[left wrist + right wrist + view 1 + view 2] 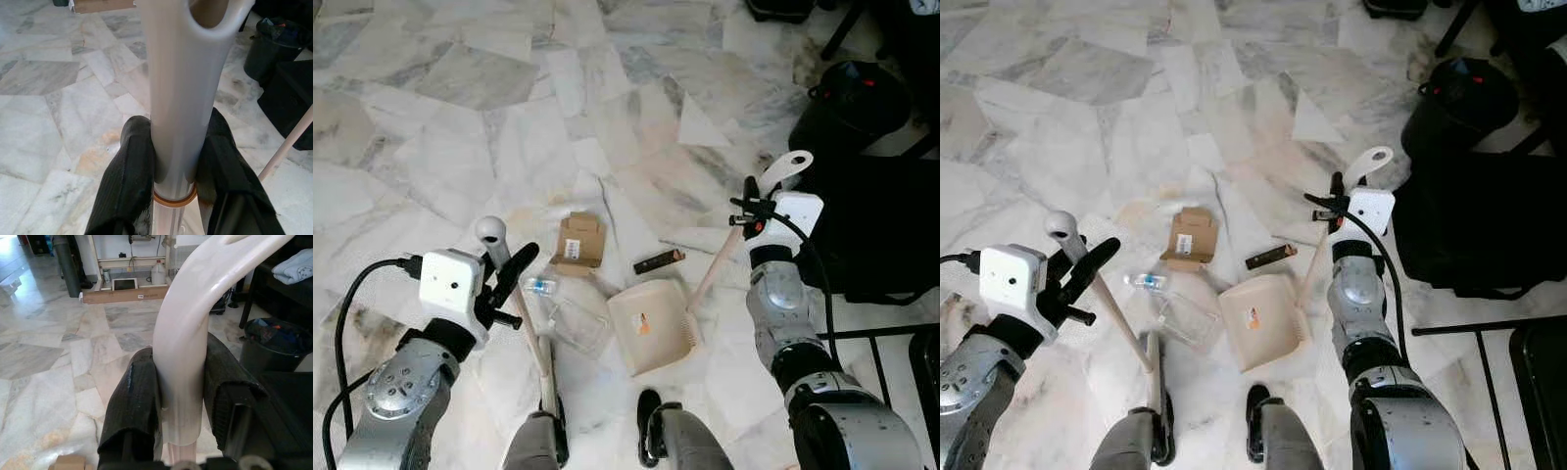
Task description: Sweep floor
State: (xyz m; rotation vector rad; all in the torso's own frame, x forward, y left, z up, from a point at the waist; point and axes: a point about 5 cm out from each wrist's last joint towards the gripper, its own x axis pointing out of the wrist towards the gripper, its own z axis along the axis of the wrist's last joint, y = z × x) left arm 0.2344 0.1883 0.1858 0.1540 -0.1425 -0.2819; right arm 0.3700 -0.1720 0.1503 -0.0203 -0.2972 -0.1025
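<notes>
Left gripper [509, 274]: both black fingers [127, 171] clamped on the grey broom handle [178, 98], just below its looped top end. The handle slants down and to the right to the broom head [548, 387], which rests on the marble floor [440, 137] close by my feet.

Right gripper [751, 211]: fingers [134, 406] closed around the white grip of the dustpan handle [183, 347]. Its pale stick runs down and to the left to the cream dustpan [651, 328]. The pan sits on the floor between my arms, with its mouth turned to the left.

Litter on the floor:
- Clear plastic container [573, 318], just left of the pan, beside the broom stick.
- Small clear piece with a blue mark [540, 286], slightly farther off and left of the container.
- Flattened brown cardboard box [579, 240], beyond those two.
- Dark narrow wrapper [659, 261], just beyond the far edge of the pan.

To the far right stands a black bin [852, 108], with dark furniture behind my right arm.
</notes>
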